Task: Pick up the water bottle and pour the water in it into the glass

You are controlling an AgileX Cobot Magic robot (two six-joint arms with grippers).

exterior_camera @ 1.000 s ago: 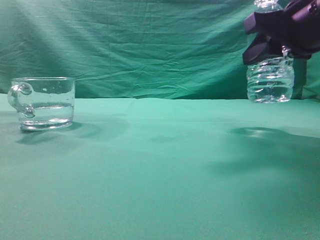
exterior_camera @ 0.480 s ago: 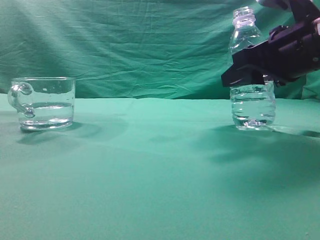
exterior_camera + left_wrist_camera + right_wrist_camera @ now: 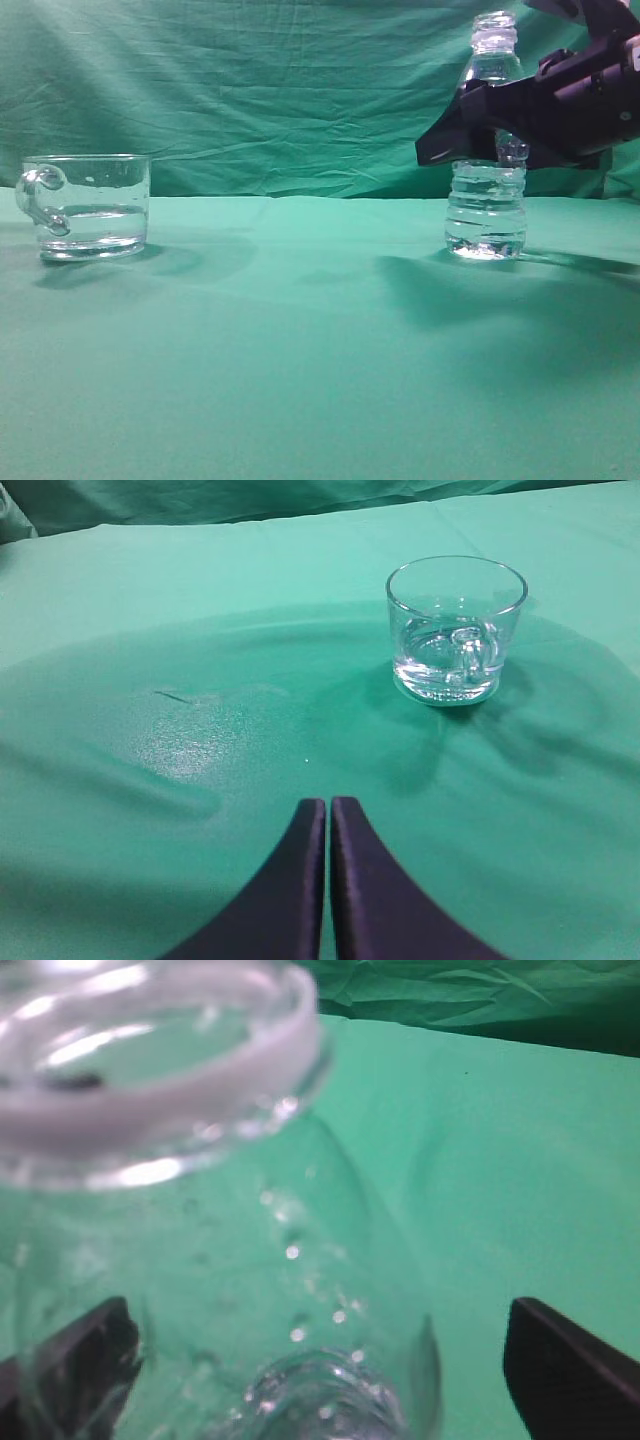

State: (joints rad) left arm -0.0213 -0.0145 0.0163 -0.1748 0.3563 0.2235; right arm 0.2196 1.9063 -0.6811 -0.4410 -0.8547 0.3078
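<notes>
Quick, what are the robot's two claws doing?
Left gripper: shut, holding nothing.
Right gripper: open around the water bottle, which stands on the table.

water bottle [image 3: 487,205] upright, glass [image 3: 88,206] part-filled

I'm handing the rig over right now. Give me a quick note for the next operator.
Left gripper: shut, empty, hanging over the cloth short of the glass.
Right gripper: open, its fingers on either side of the bottle, one clearly off it.
Bottle stands upright at the right, uncapped; glass at the left holds water.
Done: the pour, it seems.
Left: back the right arm away.
</notes>
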